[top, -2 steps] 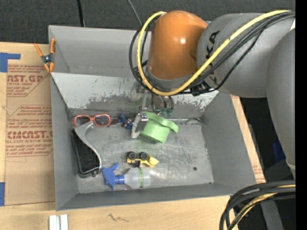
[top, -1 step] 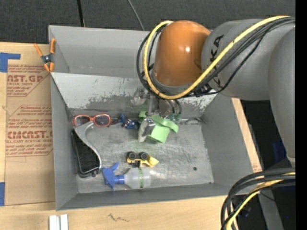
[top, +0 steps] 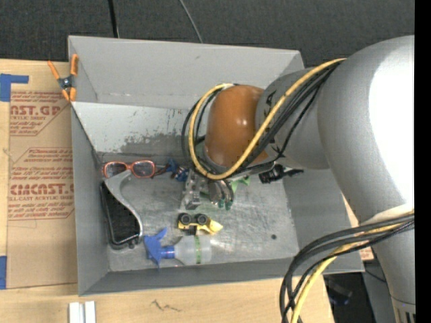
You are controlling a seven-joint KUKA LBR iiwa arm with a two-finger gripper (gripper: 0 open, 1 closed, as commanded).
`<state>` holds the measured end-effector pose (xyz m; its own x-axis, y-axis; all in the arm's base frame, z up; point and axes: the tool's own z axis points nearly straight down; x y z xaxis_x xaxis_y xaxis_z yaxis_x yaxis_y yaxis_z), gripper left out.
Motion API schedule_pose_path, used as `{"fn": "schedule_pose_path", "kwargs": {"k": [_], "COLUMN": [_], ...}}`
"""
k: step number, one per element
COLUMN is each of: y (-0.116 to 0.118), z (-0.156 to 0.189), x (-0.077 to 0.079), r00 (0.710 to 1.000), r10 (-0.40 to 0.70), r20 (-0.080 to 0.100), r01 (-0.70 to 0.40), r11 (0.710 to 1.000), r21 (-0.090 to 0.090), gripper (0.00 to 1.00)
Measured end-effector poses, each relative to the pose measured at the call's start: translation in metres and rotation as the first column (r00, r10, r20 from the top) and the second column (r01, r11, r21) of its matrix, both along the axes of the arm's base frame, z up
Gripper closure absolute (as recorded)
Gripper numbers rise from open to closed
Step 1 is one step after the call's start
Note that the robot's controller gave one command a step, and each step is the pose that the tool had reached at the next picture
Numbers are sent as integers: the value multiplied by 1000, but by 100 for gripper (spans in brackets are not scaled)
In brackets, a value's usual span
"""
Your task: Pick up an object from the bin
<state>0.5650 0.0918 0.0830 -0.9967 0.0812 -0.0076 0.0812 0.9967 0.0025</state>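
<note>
My gripper (top: 205, 194) hangs low in the middle of the bin, under the orange wrist cover. Just below it on the floor lies a small yellow and black toy (top: 196, 223), apart from the gripper. A small blue thing (top: 176, 172) lies close to the gripper's left. A green bit (top: 240, 179) shows at its right, partly hidden by the wrist. Nothing shows in the gripper's hold.
Red-framed sunglasses (top: 131, 169) lie by the left back wall. A black case (top: 120, 219) with a clear strip rests along the left wall. A clear spray bottle (top: 182, 250) with a blue nozzle lies at the front. The arm covers the bin's right side.
</note>
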Motion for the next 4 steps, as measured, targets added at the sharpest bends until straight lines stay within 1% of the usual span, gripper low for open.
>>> {"fn": "schedule_pose_path", "kwargs": {"k": [1, 2, 3, 4], "y": [0, 30, 37, 41], "z": [0, 35, 37, 35], "x": [0, 8, 14, 5], "r00": [1000, 998, 999, 959], "r10": [0, -63, 44, 285], "r20": [0, -10, 1, -8], "r01": [0, 63, -44, -285], "r11": [1000, 998, 999, 959], "r21": [0, -2, 0, -2], "gripper": [100, 100, 100, 100]}}
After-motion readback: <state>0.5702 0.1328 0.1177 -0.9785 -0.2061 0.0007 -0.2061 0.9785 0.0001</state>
